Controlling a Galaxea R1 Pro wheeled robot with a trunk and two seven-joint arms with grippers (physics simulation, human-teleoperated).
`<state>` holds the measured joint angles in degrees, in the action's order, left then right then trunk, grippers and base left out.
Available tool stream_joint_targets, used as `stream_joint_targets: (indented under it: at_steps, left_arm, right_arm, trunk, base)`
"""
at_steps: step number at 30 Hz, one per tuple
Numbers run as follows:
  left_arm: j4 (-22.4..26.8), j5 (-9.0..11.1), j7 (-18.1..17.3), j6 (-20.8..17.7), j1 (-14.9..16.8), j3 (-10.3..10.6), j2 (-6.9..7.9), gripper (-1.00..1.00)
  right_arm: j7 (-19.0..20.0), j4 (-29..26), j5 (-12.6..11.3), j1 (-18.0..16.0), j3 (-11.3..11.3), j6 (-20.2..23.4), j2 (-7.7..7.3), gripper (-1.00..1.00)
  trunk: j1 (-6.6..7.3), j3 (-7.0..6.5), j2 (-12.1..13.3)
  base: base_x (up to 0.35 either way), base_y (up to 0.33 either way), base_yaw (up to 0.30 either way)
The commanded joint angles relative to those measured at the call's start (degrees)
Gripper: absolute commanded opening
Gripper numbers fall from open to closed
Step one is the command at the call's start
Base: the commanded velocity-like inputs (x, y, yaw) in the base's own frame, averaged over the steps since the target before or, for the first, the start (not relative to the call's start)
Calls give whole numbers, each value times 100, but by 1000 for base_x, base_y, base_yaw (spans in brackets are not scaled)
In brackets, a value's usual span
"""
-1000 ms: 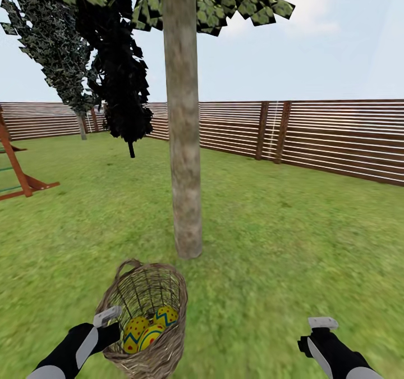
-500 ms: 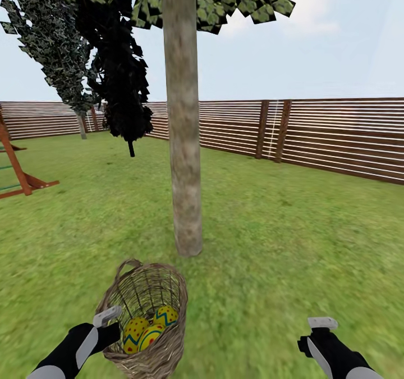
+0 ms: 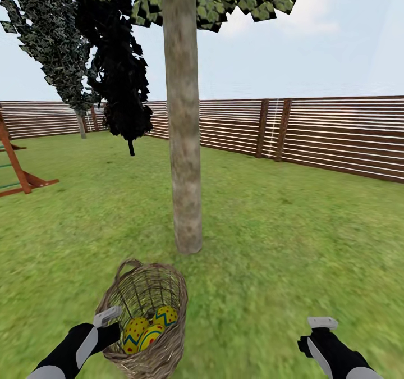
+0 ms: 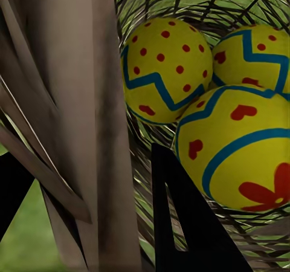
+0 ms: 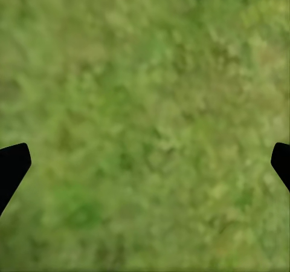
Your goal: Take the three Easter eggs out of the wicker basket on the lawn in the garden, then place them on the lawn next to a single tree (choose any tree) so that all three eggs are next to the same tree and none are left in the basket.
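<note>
your left gripper [image 3: 112, 325] pinches the wicker basket [image 3: 163, 289] rim at 9 o'clock, three easter eggs [image 3: 147, 328] inside; your right gripper [image 3: 320, 334] hangs spread over the lawn [image 3: 292, 244].

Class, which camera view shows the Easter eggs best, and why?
The left wrist view: the Easter eggs appear close up, zigzags and red dots sharp. The head view shows them small inside the wicker basket. The right wrist view shows lawn.

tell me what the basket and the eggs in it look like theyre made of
The wicker basket looks like woven brown wicker: thin crossing strands with gaps, matte. The Easter eggs look smooth and hard with painted glossy yellow shells, blue zigzags and red dots; whether plastic or real is unclear.
</note>
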<state>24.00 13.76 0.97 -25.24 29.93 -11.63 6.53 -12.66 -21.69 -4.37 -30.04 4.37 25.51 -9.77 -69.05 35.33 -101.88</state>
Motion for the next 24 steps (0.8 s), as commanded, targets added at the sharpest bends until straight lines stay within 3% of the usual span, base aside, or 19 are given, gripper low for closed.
stream_joint_targets:
  at_steps: [1, 24]
  left_arm:
    - [16, 75, 9, -33, 4, -23, -2, -100]
    - [8, 74, 9, -30, 4, -29, -2, -100]
  right_arm:
    - [-35, -11, -46, -2, 46, 33, -7, 100]
    - [-26, -10, -48, -2, 43, 33, -12, 100]
  trunk:
    - [-22, 24, -45]
    - [-527, 437, -967]
  base:
    - [0, 0, 0]
    - [0, 0, 0]
